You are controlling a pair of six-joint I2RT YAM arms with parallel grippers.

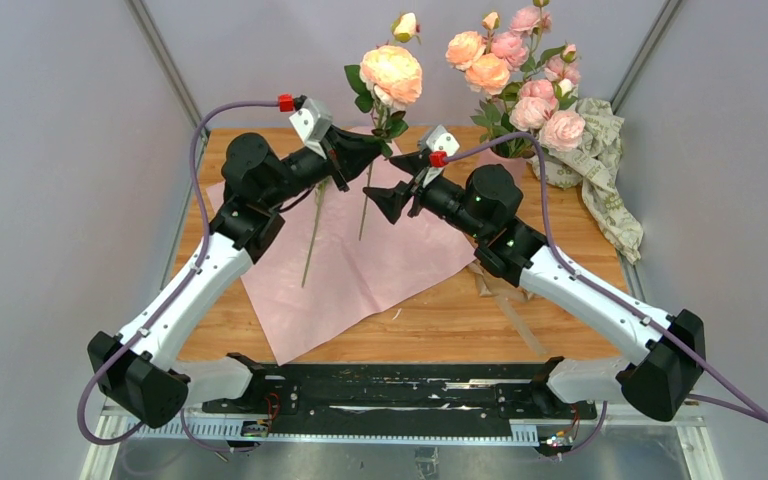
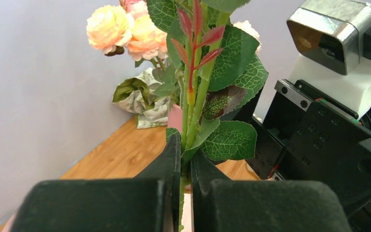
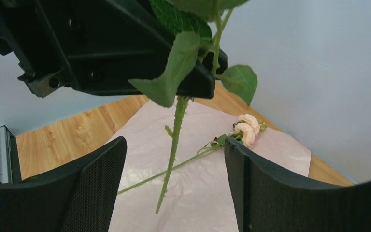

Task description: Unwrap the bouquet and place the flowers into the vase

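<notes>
Grained honey-brown wooden tabletop (image 1: 430, 335), with a flat pale pink paper sheet (image 1: 360, 275) on it. The left tool (image 2: 186, 147) is matte black; the tall green stem with a large peach-orange bloom (image 1: 391, 73) has dark green veined leaves and red young tips. Far right: a cluster of peach and pink rose-like blooms (image 1: 520, 75), a plain pink vase (image 2: 175, 117) and crumpled cream paper with a grey-green print (image 1: 605, 175). A thin green stem with a small peach bloom (image 3: 246, 130) crosses the sheet. The right tool (image 3: 174, 145) is black with mesh-textured pads
</notes>
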